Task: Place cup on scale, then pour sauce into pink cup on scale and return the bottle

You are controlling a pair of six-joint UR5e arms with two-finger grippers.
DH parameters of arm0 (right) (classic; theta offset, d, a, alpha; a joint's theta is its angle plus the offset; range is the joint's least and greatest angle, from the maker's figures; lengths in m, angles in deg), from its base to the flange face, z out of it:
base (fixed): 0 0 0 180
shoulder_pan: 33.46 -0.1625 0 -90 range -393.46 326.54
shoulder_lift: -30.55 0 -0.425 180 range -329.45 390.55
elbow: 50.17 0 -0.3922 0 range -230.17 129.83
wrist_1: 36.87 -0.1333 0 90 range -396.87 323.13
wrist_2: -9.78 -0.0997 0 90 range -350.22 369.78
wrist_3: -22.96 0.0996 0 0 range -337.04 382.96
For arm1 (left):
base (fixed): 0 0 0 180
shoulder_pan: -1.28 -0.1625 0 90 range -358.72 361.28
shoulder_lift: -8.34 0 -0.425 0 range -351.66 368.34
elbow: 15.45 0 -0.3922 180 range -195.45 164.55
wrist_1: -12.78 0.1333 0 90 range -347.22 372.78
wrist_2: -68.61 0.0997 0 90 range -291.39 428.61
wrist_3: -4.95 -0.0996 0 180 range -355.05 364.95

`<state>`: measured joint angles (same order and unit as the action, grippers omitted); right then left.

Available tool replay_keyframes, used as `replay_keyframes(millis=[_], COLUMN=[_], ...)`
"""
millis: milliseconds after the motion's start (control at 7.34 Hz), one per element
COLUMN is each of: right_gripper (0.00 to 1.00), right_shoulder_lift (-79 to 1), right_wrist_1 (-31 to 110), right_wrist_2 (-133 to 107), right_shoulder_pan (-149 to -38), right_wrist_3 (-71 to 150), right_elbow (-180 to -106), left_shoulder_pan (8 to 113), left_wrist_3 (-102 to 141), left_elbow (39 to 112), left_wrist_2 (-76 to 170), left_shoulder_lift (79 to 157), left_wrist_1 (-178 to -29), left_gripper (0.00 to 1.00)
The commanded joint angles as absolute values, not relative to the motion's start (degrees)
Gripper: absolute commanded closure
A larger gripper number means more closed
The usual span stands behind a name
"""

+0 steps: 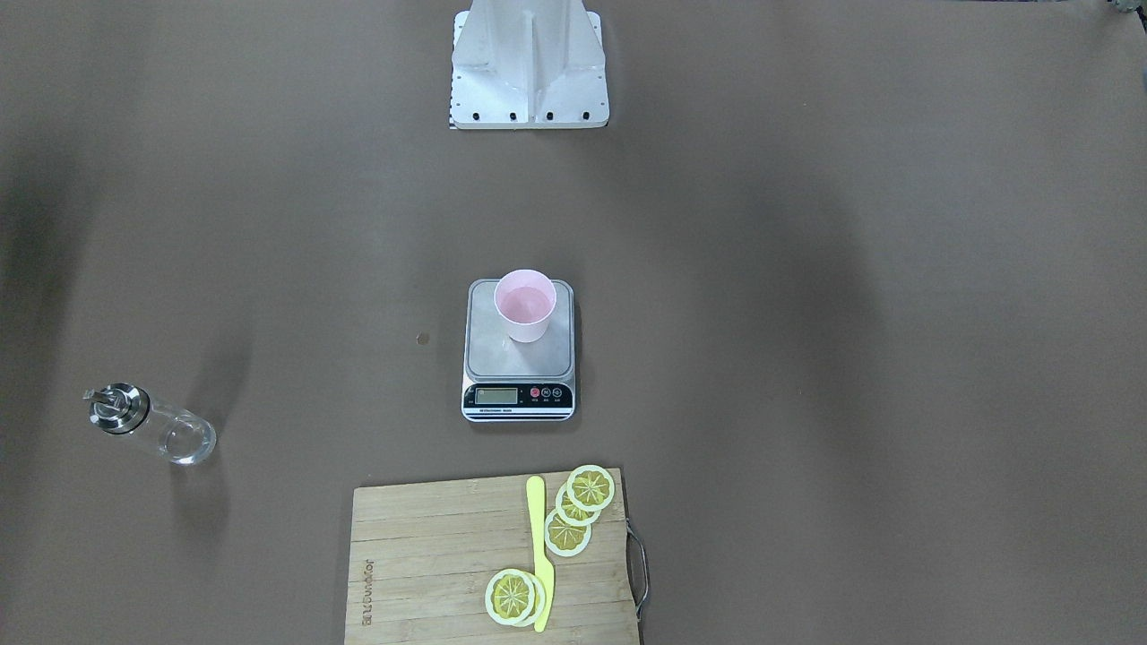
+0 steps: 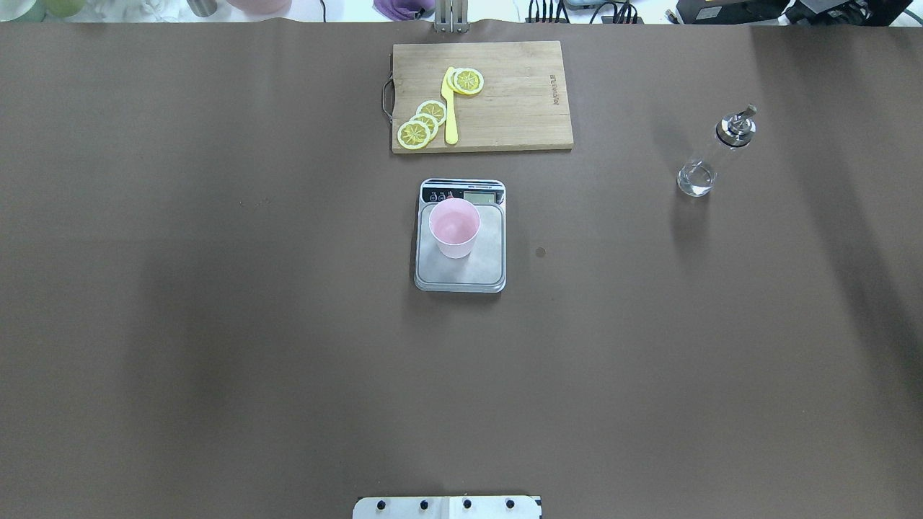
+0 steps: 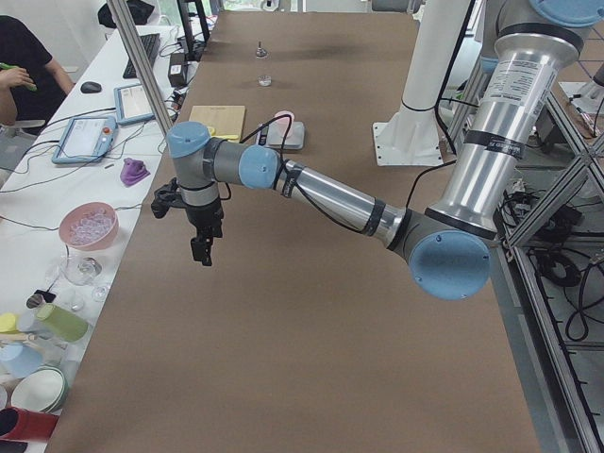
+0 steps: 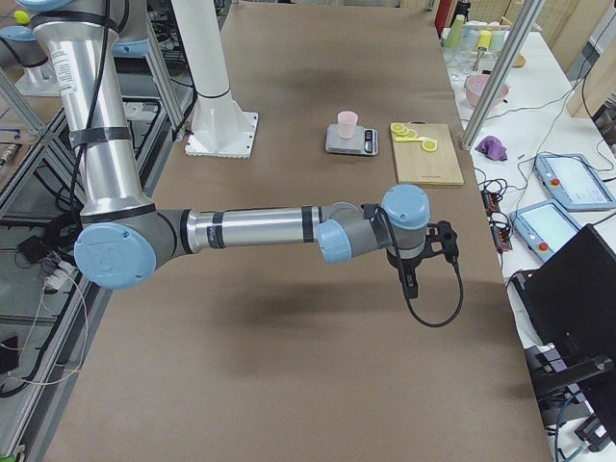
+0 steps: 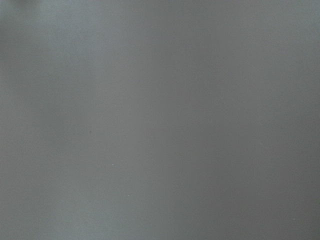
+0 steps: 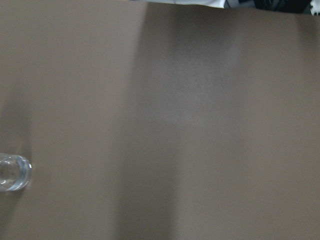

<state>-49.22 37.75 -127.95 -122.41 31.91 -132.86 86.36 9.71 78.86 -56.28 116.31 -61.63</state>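
Cup (image 1: pixel 525 305): standing on scale (image 1: pixel 502 363)
Bottle (image 1: pixel 152 423): sitting well apart on table (image 1: pixel 806 358)
Left gripper (image 3: pixel 202 250): hovering, cannot tell if apart
Right gripper (image 4: pixel 412 286): hovering, cannot tell either

The wooden cutting board (image 1: pixel 430 555) carries a dark burned-in brand mark (image 1: pixel 366 592) running along one short edge, but its letters are too small to read for certain. On the scale (image 1: pixel 520 358), the black front strip (image 1: pixel 518 405) has a line of white print under the display (image 1: pixel 496 395) and tiny marks by the red buttons (image 1: pixel 541 392), none legible. No digits can be made out on the display.
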Motion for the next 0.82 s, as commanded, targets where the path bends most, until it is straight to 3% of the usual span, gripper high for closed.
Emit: replay_keyframes(millis=[0, 272, 681], right_gripper=[0.0, 0.0, 0.0], right_shoulder_lift=[-50.6, -52.8, -52.9], right_wrist_1=[37.9, 43.9, 66.3], right_wrist_2=[-127.7, -129.0, -126.6], right_shoulder_pan=[-123.2, -122.5, -121.0], right_wrist_3=[25.5, 24.8, 24.6], right_elbow=[-128.6, -129.2, -142.8], left_shoulder_pan=[92.2, 94.6, 94.4], left_wrist_3=[3.6, 3.4, 3.8], left_elbow=[75.5, 72.4, 72.6], left_wrist_2=[-59.4, -65.0, -66.6], left_shoulder_lift=[116.3, 112.8, 108.6], left_wrist_1=[-58.5, -59.7, -62.8], left_gripper=[0.01, 0.01, 0.01])
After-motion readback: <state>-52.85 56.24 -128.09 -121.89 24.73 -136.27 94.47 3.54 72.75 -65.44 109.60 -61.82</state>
